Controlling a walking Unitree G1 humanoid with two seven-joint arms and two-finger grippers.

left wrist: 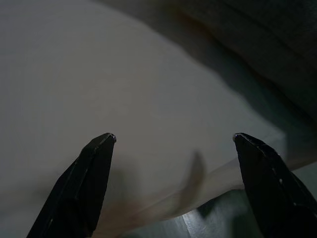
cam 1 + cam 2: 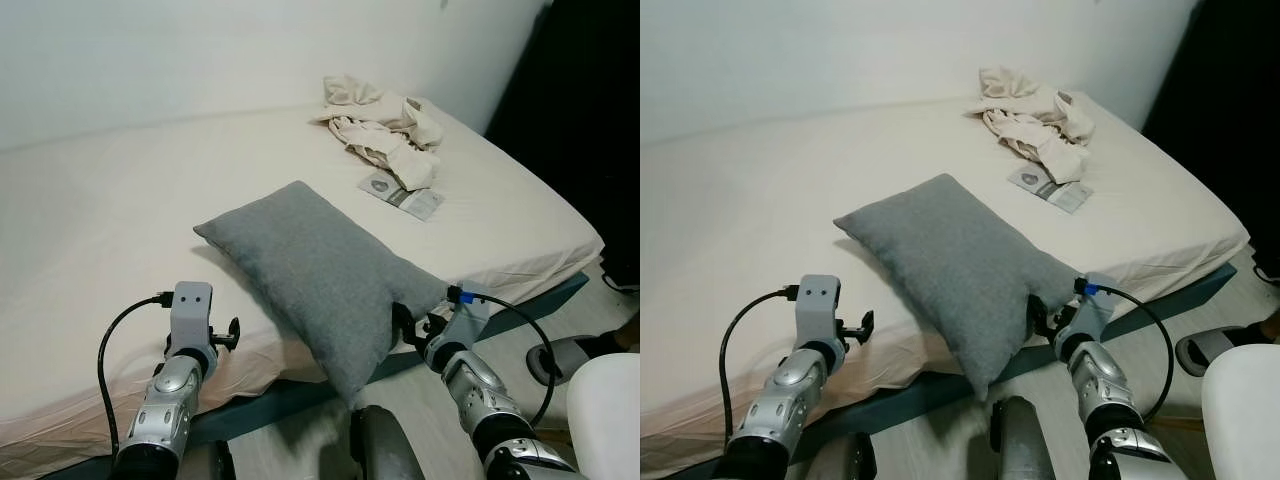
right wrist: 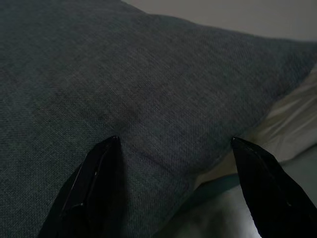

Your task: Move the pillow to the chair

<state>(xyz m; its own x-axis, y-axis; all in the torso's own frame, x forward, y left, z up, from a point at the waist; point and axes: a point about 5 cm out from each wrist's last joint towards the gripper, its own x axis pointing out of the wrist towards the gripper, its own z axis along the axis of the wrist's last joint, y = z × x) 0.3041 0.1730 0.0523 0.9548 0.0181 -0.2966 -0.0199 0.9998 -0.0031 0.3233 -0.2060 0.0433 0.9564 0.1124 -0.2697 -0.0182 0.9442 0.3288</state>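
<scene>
A grey pillow (image 2: 315, 265) lies slantwise on the cream bed (image 2: 110, 210), one corner hanging over the near edge. My right gripper (image 3: 173, 140) is open with its fingertips pressed against the pillow's near right side (image 3: 148, 89); in the left eye view it sits at the pillow's edge (image 2: 408, 322). My left gripper (image 1: 173, 138) is open over the bare sheet near the bed's front edge, to the left of the pillow, and touches nothing. The white curved edge of a chair (image 2: 608, 405) shows at the lower right.
Crumpled cream clothes (image 2: 385, 125) and a small booklet (image 2: 402, 195) lie at the bed's far right. The teal bed frame (image 2: 520, 310) runs along the near edge. A dark shoe (image 2: 560, 358) lies on the floor by the chair. A white wall stands behind the bed.
</scene>
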